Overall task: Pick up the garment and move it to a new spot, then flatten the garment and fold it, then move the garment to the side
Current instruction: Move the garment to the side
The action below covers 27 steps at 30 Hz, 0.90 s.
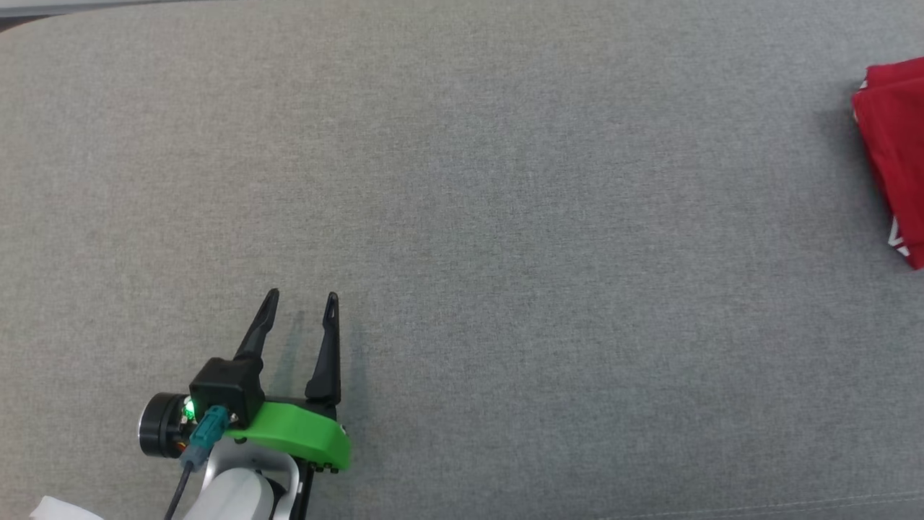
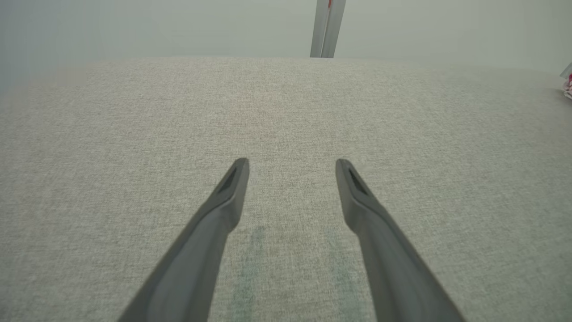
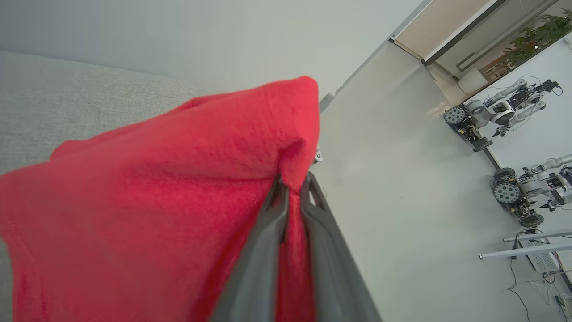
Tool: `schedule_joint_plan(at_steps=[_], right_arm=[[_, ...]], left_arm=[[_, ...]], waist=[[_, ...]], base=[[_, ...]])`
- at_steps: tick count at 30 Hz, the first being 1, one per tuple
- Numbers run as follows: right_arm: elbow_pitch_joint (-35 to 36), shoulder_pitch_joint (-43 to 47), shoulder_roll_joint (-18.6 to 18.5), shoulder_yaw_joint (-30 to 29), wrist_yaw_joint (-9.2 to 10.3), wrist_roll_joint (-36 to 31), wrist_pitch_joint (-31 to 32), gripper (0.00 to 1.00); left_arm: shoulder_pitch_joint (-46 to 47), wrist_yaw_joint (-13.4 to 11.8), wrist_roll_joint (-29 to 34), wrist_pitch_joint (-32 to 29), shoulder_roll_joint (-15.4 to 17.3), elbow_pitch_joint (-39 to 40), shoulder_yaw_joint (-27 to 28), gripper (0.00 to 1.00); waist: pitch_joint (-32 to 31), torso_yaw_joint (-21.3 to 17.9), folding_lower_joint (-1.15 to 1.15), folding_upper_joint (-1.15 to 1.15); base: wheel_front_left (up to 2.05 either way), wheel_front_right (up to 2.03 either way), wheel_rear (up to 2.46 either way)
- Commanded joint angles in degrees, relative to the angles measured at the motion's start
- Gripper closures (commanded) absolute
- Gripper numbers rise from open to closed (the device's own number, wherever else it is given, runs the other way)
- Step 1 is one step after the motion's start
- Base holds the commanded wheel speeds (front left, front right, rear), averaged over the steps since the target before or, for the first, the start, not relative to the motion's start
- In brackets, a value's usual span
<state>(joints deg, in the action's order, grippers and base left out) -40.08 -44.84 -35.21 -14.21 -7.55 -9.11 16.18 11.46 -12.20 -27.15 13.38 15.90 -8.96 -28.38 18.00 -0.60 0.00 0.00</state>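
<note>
Clamped in the right gripper (image 3: 295, 181), the red garment (image 3: 156, 201) is held at the right edge of the grey fabric surface (image 1: 462, 180); the left gripper (image 1: 302, 295) is spread open near the front edge. The move aside is judged in hand; a flat release is called for next

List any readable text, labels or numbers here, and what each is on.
None readable.
The red garment has a bit of white print at its lower edge in the head view, cut off by the frame and too small to read.
The grey fabric surface has no markings.
</note>
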Motion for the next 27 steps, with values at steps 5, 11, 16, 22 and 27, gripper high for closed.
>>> schedule_joint_plan(at_steps=[5, 11, 16, 22, 27], right_arm=[[-1.9, -1.8, -0.7, -3.8, 0.13, -5.0, -3.4, 0.0], [-5.1, -3.8, 2.7, -6.2, 0.13, -7.0, -8.5, 0.0], [-6.8, -5.9, 6.0, -4.2, 0.13, -6.5, -12.1, 0.0], [-6.8, -8.0, 10.8, -1.5, 0.13, -3.2, -14.6, 0.0], [-5.7, -6.2, 15.1, 1.4, 0.13, 0.1, -17.8, 0.0]], left_arm=[[1.5, -0.4, 0.7, -0.3, 0.9, 0.5, 0.0, 0.0], [1.7, -0.8, 0.3, -0.3, 1.2, 0.8, 0.4, 0.0], [1.9, -1.0, -0.4, 0.1, 1.4, 1.2, 1.4, 0.0], [2.6, -0.4, -2.4, 0.8, 0.7, 2.2, 3.4, 0.0], [3.5, 0.1, -3.7, 1.4, 0.0, 1.5, 5.6, 0.0]], waist=[[2.7, 1.1, 0.0, 0.0], [2.7, 0.7, 0.0, 0.0], [1.3, -0.2, 0.0, 0.0], [-2.1, -1.1, 0.0, 0.0], [-7.0, -1.1, 0.0, 0.0]], base=[[0.0, 0.0, 0.0], [0.0, 0.0, 0.0], [0.0, 0.0, 0.0], [0.0, 0.0, 0.0], [0.0, 0.0, 0.0]])
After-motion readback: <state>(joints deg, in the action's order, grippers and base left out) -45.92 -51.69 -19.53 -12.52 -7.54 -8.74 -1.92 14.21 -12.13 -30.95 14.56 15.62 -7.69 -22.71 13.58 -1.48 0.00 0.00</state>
